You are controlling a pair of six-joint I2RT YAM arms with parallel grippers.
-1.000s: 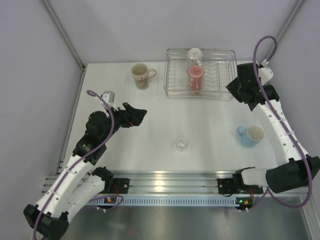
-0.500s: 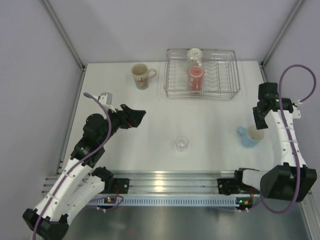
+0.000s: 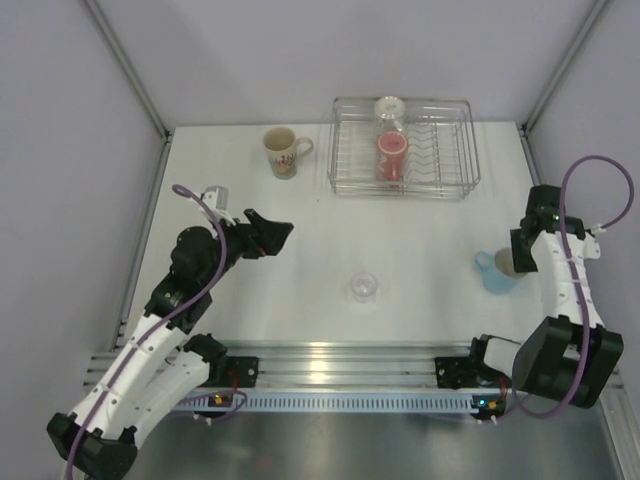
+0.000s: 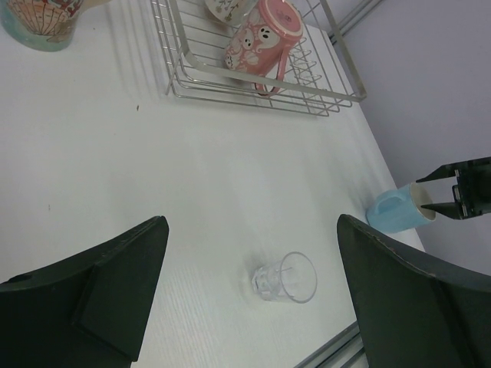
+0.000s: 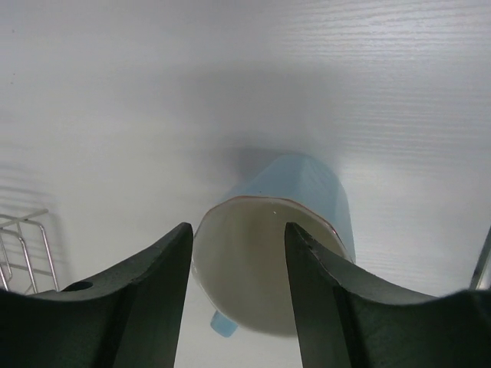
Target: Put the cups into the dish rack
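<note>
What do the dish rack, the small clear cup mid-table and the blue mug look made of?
Dish rack: metal wire, shiny silver strands. Small clear cup: glass or clear plastic, see-through; cannot tell which. Blue mug: probably glazed ceramic, opaque blue wall, smooth cream inside.

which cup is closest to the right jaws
The light blue cup, alone on the right side: its rim shows between the right gripper's jaws in the wrist view.
</note>
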